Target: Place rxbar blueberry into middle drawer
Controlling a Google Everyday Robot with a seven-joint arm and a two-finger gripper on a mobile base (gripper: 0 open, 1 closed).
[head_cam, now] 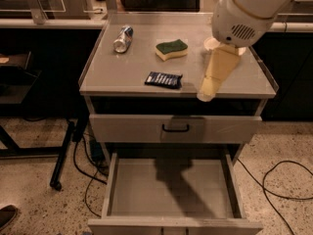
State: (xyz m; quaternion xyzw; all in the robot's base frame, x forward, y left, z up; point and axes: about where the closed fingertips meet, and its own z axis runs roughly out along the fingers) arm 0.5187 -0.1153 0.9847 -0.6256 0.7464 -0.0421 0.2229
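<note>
The rxbar blueberry (164,80), a flat dark navy bar with pale lettering, lies on the grey cabinet top (122,72) near its front edge. My gripper (206,94) hangs point-down on a cream wrist under the white arm, just right of the bar and above the front edge of the top. It holds nothing that I can see. The middle drawer (113,187) is pulled out below, a shallow grey box with a bare floor under the arm's shadow.
A green-and-yellow sponge (171,49) and a silver-blue can (122,38) lie at the back of the top. A white bowl (209,44) is mostly hidden behind the arm. A shut drawer front with a black handle (176,128) sits above the open drawer. Cables (274,180) lie on the floor.
</note>
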